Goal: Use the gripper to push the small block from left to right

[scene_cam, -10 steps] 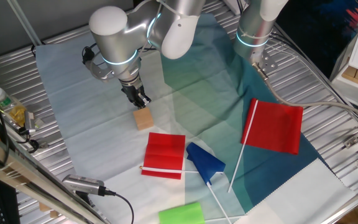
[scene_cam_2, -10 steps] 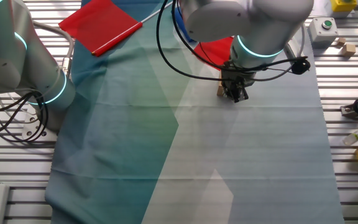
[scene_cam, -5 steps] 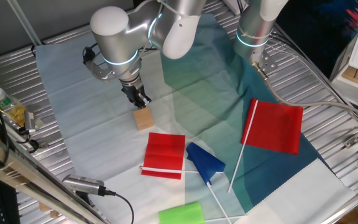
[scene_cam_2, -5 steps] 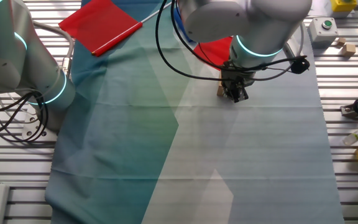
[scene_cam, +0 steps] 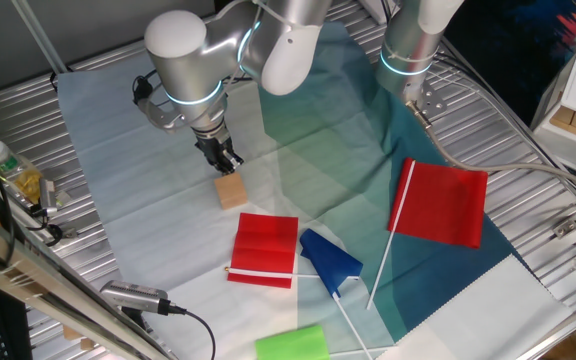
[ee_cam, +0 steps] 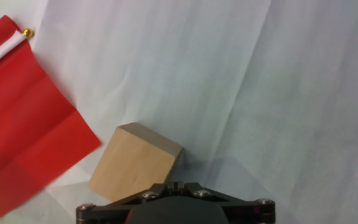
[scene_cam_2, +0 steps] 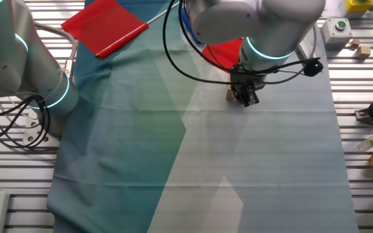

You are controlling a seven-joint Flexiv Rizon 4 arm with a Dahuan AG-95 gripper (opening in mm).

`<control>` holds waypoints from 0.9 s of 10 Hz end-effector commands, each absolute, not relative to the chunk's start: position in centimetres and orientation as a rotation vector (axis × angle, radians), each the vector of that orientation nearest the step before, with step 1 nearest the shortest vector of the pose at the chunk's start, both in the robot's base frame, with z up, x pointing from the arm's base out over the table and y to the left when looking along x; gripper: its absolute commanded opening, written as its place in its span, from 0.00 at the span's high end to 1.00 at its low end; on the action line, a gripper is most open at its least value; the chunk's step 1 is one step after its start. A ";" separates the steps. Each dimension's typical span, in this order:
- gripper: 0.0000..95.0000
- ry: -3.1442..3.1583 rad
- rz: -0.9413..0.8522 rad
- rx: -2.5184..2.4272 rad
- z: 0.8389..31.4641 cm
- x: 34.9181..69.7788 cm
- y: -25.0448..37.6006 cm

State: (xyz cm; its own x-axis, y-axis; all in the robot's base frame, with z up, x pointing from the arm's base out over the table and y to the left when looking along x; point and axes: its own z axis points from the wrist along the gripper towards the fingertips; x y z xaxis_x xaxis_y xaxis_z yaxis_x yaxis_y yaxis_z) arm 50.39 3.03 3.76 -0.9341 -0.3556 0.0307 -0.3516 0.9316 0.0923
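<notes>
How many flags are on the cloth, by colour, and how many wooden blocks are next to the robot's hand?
Red flags: 2, a small one and a bigger one
Blue flags: 1
Green flags: 1
Wooden blocks by the gripper: 1, the small block
Total: 5

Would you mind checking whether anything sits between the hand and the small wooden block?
Nothing visible does. The hand sits right beside the small block, and in the hand view the block lies directly ahead of the fingers on bare cloth. The folded red flag lies off to one side, not between them.
</notes>
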 end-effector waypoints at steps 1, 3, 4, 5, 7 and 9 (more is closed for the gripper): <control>1.00 -3.041 -0.142 0.556 3.7 50.2 3.2; 1.00 -3.046 -0.159 0.538 3.6 50.0 3.7; 1.00 -3.046 -0.158 0.538 3.6 50.0 3.9; 1.00 -3.047 -0.163 0.535 3.5 49.9 4.0; 1.00 -3.049 -0.165 0.532 3.4 49.9 4.2; 1.00 -3.054 -0.163 0.521 3.2 50.1 4.6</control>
State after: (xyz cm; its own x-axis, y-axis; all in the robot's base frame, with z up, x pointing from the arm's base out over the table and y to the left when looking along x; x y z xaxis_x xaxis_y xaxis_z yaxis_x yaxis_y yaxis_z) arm 50.15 4.66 3.11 -0.9429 -0.3325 0.0202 -0.3284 0.9380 0.1108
